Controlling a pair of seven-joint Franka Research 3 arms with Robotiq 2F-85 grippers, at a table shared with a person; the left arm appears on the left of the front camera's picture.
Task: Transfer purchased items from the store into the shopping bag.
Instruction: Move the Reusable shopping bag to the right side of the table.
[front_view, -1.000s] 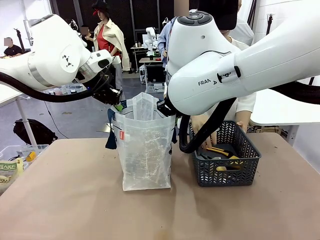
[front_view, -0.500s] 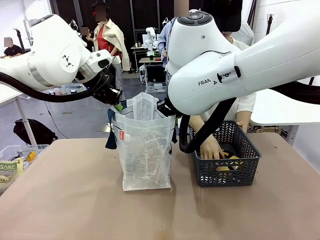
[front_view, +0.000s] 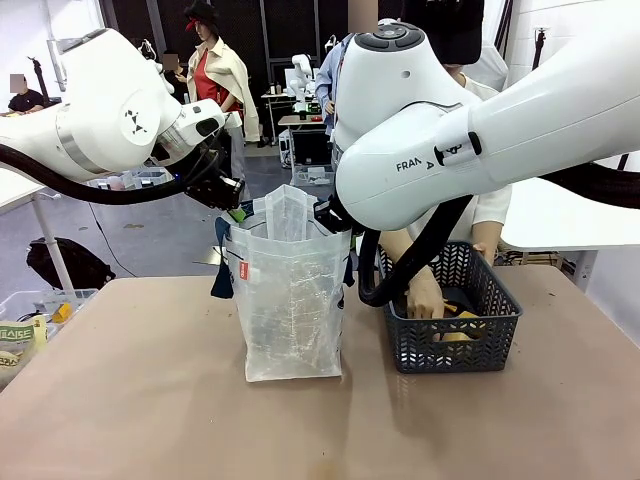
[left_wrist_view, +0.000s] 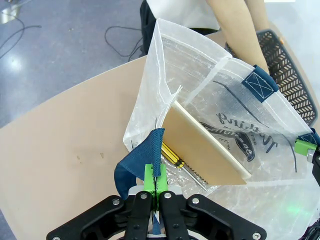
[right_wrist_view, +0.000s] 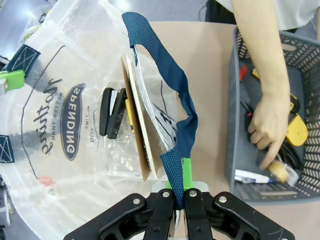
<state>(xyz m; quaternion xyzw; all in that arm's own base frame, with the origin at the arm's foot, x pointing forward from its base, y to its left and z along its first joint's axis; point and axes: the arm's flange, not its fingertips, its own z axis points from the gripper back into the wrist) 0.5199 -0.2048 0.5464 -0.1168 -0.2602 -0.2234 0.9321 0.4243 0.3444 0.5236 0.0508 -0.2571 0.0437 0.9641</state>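
The shopping bag (front_view: 290, 300) stands upright mid-table, held open by both arms. My left gripper (front_view: 232, 206) is shut on the dark blue strap handle (left_wrist_view: 150, 150) at the bag's left edge. My right gripper (front_view: 328, 216) is shut on the opposite blue handle (right_wrist_view: 172, 85). Inside the bag lie a tan flat notebook (left_wrist_view: 205, 145), a yellow-and-black screwdriver (left_wrist_view: 172, 155) and a black stapler (right_wrist_view: 112, 112). To the right stands the store, a dark grey lattice basket (front_view: 495, 345). A person's hand (right_wrist_view: 270, 130) reaches among its purchased items, which include a yellow piece (right_wrist_view: 296, 127) and a white pen (right_wrist_view: 252, 176).
The person stands at the far side behind the basket (right_wrist_view: 234, 115), forearm (left_wrist_view: 240, 30) coming down beside the bag's mouth. A clear bin with packets (front_view: 25, 320) sits at the table's left edge. Bare tabletop (front_view: 150, 420) lies in front of the bag and basket.
Both arms have stayed still, holding the bag open. The person's hand went down into the basket and now sits a little lower, among the items.
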